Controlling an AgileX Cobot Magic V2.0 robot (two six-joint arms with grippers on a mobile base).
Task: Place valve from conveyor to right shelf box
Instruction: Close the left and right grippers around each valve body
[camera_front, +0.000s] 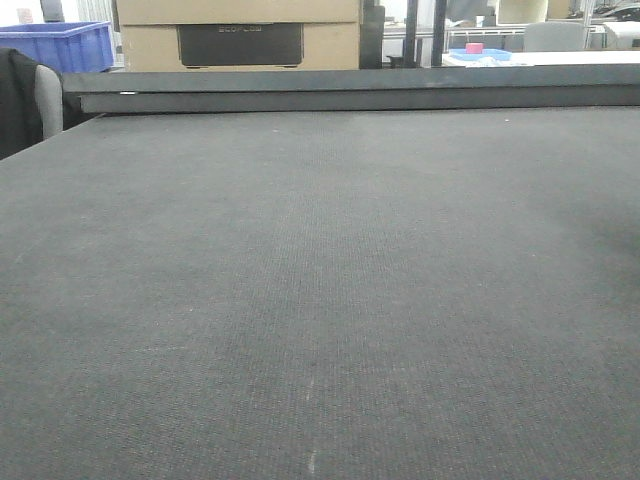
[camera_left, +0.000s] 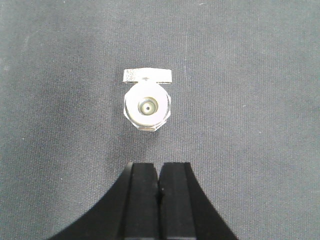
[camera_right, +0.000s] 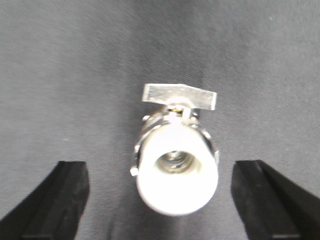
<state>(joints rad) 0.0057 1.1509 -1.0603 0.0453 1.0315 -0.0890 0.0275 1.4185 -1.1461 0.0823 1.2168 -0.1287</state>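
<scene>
The conveyor (camera_front: 320, 300) is a wide dark grey woven belt with a raised dark rail (camera_front: 350, 90) at its far edge. No valve or gripper shows in the front view. In the left wrist view a silver valve (camera_left: 147, 106) with a flat handle lies on the belt (camera_left: 250, 75), just ahead of my left gripper (camera_left: 159, 165), which is shut and empty. In the right wrist view a valve (camera_right: 177, 175) with a white end facing the camera lies on the belt (camera_right: 75, 75) between the jaws of my right gripper (camera_right: 161, 167), which is open wide and not touching it. I cannot tell if both views show one valve.
Beyond the rail stand a blue bin (camera_front: 60, 45) at the left, a cardboard box with a black unit (camera_front: 240, 40), and a pink object on a blue tray (camera_front: 474, 48) at the right. A dark garment on a chair (camera_front: 20, 100) is at the left edge.
</scene>
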